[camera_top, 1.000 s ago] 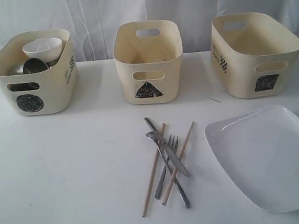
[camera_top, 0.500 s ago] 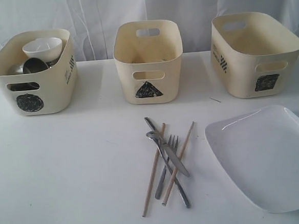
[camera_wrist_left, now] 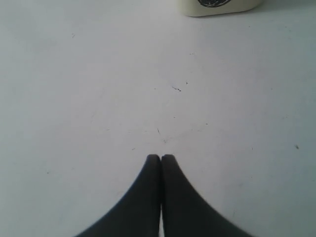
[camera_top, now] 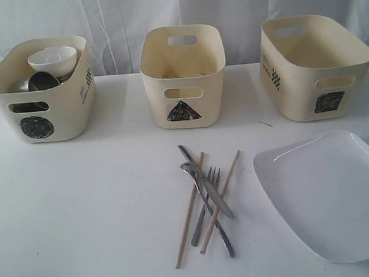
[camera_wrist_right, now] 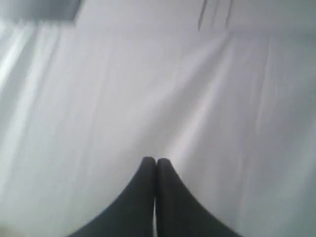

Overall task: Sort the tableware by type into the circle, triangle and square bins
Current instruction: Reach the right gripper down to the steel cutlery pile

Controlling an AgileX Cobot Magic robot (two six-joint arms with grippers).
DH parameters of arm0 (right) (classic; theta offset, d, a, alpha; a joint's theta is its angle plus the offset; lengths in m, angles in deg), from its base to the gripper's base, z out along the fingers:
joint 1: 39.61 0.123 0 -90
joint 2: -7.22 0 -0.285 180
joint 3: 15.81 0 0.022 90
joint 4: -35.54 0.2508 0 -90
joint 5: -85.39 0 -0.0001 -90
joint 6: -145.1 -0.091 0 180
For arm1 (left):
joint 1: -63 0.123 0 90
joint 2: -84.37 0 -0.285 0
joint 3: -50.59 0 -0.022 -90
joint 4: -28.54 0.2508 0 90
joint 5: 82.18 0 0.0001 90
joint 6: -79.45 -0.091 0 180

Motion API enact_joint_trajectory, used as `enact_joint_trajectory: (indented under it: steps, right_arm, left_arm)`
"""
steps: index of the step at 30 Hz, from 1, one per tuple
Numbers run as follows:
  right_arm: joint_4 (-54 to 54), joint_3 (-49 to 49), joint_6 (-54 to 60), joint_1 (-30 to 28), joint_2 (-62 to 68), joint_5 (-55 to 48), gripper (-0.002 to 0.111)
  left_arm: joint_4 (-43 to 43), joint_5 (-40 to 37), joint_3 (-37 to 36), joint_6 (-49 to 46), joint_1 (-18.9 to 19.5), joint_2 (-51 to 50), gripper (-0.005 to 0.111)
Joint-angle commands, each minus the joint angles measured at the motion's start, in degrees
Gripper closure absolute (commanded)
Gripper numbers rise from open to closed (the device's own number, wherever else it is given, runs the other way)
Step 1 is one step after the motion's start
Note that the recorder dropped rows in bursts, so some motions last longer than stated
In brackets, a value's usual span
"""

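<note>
**White bench half sorted, cutlery and plate waiting**

White cloth backs a white bench (camera_top: 81, 203) where nothing has shifted in the past second, so the sort stands paused rather than advancing. Three cream bins line the far edge. The circle bin (camera_top: 66, 115) on the left already holds a white bowl (camera_top: 52, 60) on top of steel ware (camera_top: 41, 80). The triangle bin (camera_top: 153, 102) in the middle and the square bin (camera_top: 296, 99) on the right look empty from this angle.

The plate (camera_top: 331, 195) lies flat near the front right, apart from the rest. Just beside it, in front of the triangle bin, sits a crossed pile: knife (camera_top: 221, 204), spoon (camera_top: 188, 168) and fork (camera_top: 200, 229) overlapping, with two chopsticks (camera_top: 184, 230) angled through them.

Neither arm shows in the exterior view. The left end effector (camera_wrist_left: 161, 158) is pressed closed and empty over bare bench near the circle bin. The right end effector (camera_wrist_right: 156, 160) is likewise closed on nothing, facing the blurred white cloth.

The plate and pile likely remain for the two empty bins.
</note>
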Motion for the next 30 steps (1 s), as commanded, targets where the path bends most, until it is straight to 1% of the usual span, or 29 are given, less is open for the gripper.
enact_joint_trajectory:
  steps: [1, 3, 4, 5, 6, 7, 8, 10, 11, 12, 13, 15, 17, 19, 23, 26, 28, 30]
  right_arm:
    - [-3.29, 9.03, 0.81, 0.0, 20.66, -41.45, 0.108]
    - [-2.74, 12.96, 0.7, 0.0, 27.96, -65.47, 0.108]
    - [-2.74, 14.09, 0.7, 0.0, 30.42, -73.51, 0.108]
    - [-2.31, 14.63, 1.0, 0.0, 32.83, -78.16, 0.108]
    - [0.17, 14.75, 3.29, 0.14, 34.44, -79.55, 0.108]
    - [4.97, 14.83, 8.67, 0.81, 35.08, -78.92, 0.108]
    - [13.98, 14.88, 15.95, 1.76, 35.05, -77.1, 0.108]
    - [37.49, 14.88, 33.93, 4.69, 34.9, -74.35, 0.108]
    - [48.65, 14.88, 43.05, 7.18, 35.06, -73.66, 0.108]
    - [56.65, 14.88, 48.11, 10.18, 35.68, -72.89, 0.108]
    - [60.24, 15.27, 49.43, 12.91, 36.5, -72.04, 0.108]
    - [61.04, 17.39, 47.48, 19.87, 40.05, -70.38, 0.108]
    - [60.22, 20.71, 45.63, 24.43, 44.36, -70.21, 0.108]
    - [60.22, 24.9, 45.51, 27.26, 48.87, -71.92, 0.108]
    - [60.22, 30.6, 45.76, 29.54, 53.85, -76.47, 0.108]
    - [59.53, 31.91, 48.62, 29.79, 55.03, -77.37, 0.107]
    - [59.53, 32.02, 49.61, 29.79, 55.46, -77.41, 0.099]
    - [59.75, 32.02, 50.25, 29.79, 56.32, -77.43, 0.087]
  left_arm:
    - [-0.41, 0.19, -0.3, -0.07, -0.53, 0.16, 0.107]
    - [-0.41, 0.19, -0.3, -0.07, -0.53, 0.16, 0.107]
    - [-0.41, 0.19, -0.3, -0.07, -0.53, 0.16, 0.107]
    - [-0.41, 0.19, -0.3, -0.07, -0.53, 0.16, 0.107]
    - [-0.41, 0.19, -0.3, -0.07, -0.53, 0.16, 0.107]
    - [-0.41, 0.19, -0.3, -0.07, -0.53, 0.16, 0.107]
    - [-0.41, 0.19, -0.3, -0.07, -0.53, 0.16, 0.107]
    - [-0.41, 0.19, -0.3, -0.07, -0.53, 0.16, 0.107]
    - [-0.41, 0.19, -0.3, -0.07, -0.53, 0.16, 0.107]
    - [-0.41, 0.19, -0.3, -0.07, -0.53, 0.16, 0.107]
    - [-0.41, 0.19, -0.3, -0.07, -0.53, 0.16, 0.107]
    - [-0.41, 0.19, -0.3, -0.07, -0.53, 0.16, 0.107]
    - [-0.41, 0.19, -0.3, -0.07, -0.53, 0.16, 0.107]
    - [-0.41, 0.19, -0.3, -0.07, -0.53, 0.16, 0.107]
    - [-0.41, 0.19, -0.3, -0.07, -0.53, 0.16, 0.107]
    - [-0.41, 0.19, -0.3, -0.07, -0.53, 0.16, 0.107]
    - [-0.41, 0.19, -0.3, -0.07, -0.53, 0.16, 0.107]
    - [-0.41, 0.19, -0.3, -0.07, -0.53, 0.16, 0.107]
